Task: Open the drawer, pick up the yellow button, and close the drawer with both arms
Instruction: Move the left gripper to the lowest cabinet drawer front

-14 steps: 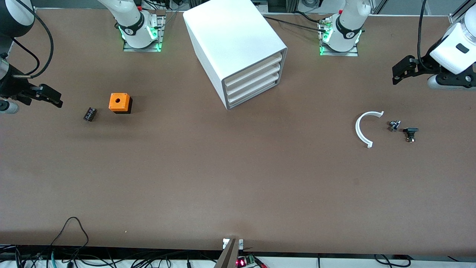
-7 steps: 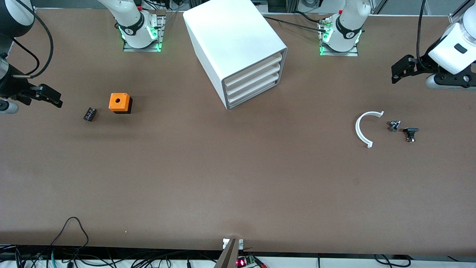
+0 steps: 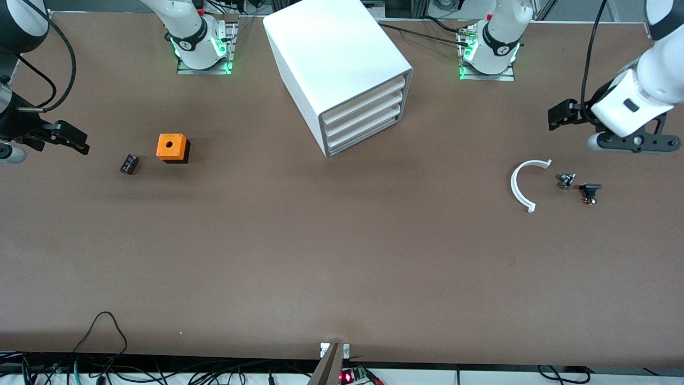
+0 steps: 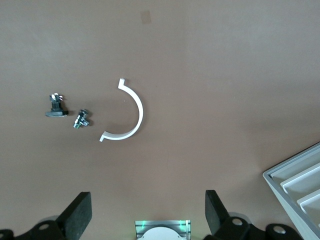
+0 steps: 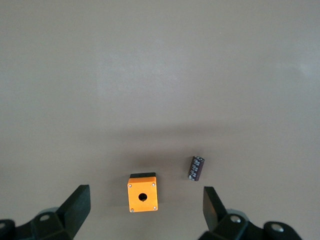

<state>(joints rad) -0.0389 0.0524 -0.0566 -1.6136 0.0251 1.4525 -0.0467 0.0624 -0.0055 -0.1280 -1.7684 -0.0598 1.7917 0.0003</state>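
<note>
Above the table [image 3: 342, 256], left pincer [image 4: 145, 217] and right pincer [image 5: 145, 212] hang spread apart; cabinet [image 3: 331, 59] drawer [image 3: 363, 96] shut.

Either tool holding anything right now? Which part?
Nothing is held. Left tool and right tool are both open and empty, up over the table.

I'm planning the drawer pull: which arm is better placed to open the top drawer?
Probably the left. The left gripper, open, hangs toward its end of the table with the cabinet's front in its wrist view, the drawer shut. The right gripper, open, waits by the orange cube.
</note>
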